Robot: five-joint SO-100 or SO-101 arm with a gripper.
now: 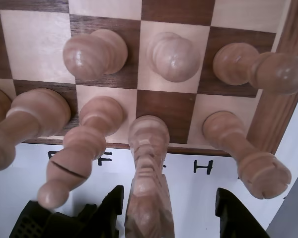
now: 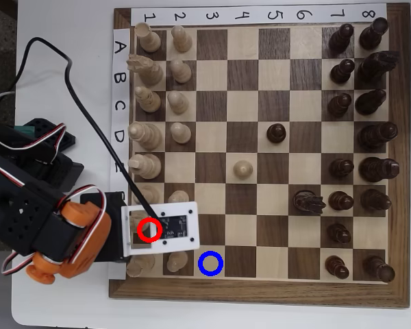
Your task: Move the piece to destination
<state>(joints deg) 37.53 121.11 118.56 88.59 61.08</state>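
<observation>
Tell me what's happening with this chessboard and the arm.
A small robot arm hangs over the near-left corner of the wooden chessboard. In the wrist view its black fingers stand open on either side of the pale cream carved wooden knight, not yet closed. The blue-ringed light square is empty.

Pale cream knight (image 1: 148, 173); blue ring (image 2: 209, 263); brown-and-maple checkered board (image 2: 260, 157).

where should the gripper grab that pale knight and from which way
Grip the pale knight around its carved head and neck, coming straight down from above. It stands upright between the open gripper's black fingers, and the bishop and rook beside it leave little sideways room.
</observation>
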